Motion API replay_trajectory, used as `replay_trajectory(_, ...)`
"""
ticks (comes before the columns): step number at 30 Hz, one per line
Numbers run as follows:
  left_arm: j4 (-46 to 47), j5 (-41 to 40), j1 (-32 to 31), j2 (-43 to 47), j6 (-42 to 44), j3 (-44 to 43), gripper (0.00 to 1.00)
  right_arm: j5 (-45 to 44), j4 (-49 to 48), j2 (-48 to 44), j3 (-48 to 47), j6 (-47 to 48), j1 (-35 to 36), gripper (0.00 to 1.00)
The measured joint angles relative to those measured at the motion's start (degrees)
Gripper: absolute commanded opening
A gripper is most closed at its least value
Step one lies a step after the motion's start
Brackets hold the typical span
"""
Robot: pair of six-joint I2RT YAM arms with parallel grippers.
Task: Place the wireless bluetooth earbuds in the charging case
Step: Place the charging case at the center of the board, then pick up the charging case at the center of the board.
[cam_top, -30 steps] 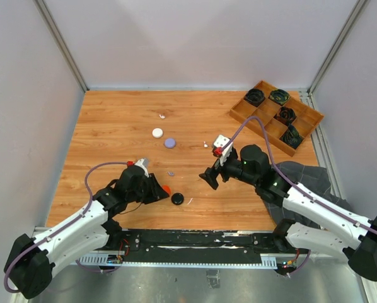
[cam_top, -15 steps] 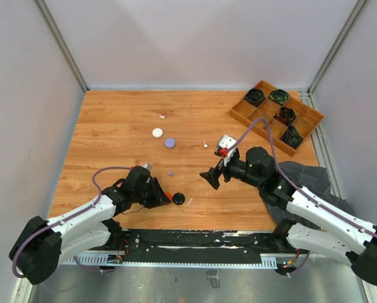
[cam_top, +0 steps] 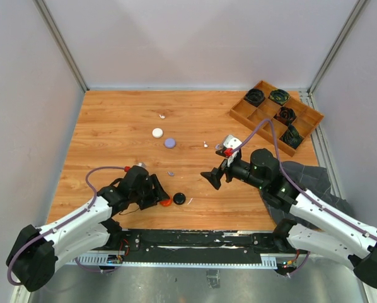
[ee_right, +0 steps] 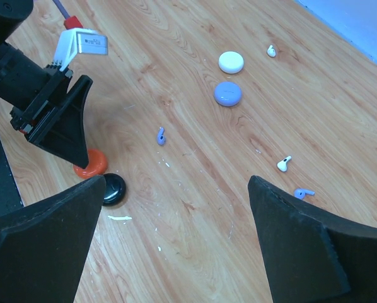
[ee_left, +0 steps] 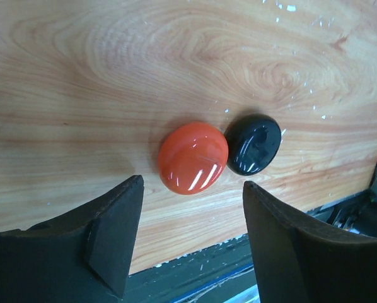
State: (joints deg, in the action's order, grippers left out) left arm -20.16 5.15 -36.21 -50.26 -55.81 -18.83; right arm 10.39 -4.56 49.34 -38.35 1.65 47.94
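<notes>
- The left claw (cam_top: 159,197) is low over the table (cam_top: 113,126). Its two fingers are spread apart and hold nothing.
- An orange round case (ee_left: 193,157) lies on the wood just in front of those fingers. It touches a black round case (ee_left: 254,144).
- The right claw (cam_top: 211,178) is spread wide and empty.
- The earbuds lie loose on the table, none in a case.
- A purple earbud (ee_right: 161,136) lies alone.
- A white earbud (ee_right: 283,164) lies near a second purple earbud (ee_right: 304,192).
- Another white earbud (ee_right: 271,50) lies near a white round case (ee_right: 231,62).
</notes>
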Motion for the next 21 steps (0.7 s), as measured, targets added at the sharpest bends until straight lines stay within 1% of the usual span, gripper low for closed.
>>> replay_trajectory(1,-1.38,-1.14,0.00,0.61,-0.02,-0.66,0.76,-0.09,0.00,-0.07,0.02,-0.11,0.00,0.97)
replay_trajectory(4,-5.31,-4.48,0.00,1.22,0.26,-3.15,0.84,-0.66,0.04,-0.11,0.07,-0.35,0.00,0.97)
replay_trajectory(7,-9.25,-8.31,0.15,0.96,0.98,-6.75,0.87,-1.70,0.13,-0.50,0.07,-0.50,0.00,0.98)
replay_trajectory(9,-10.67,-10.40,0.74,0.48,2.34,-9.42,0.87,-2.58,0.17,-1.09,0.07,-0.70,0.02,0.98)
replay_trajectory(12,-11.56,-12.15,4.48,-1.88,6.14,-13.79,0.87,-3.76,0.24,-1.81,0.07,-1.07,0.13,0.99)
replay_trajectory(14,-11.50,-13.22,8.07,-5.05,9.49,-17.09,0.87,-4.63,0.35,-2.12,0.07,-1.38,0.20,0.99)
replay_trajectory(17,-10.86,-14.21,11.54,-10.86,14.16,-21.68,0.87,-5.66,0.63,-2.32,0.07,-1.49,0.26,0.99)
replay_trajectory(21,-8.90,-14.60,14.93,-22.71,20.52,-30.29,0.87,-6.91,1.36,-2.56,0.07,-1.49,0.26,1.00)
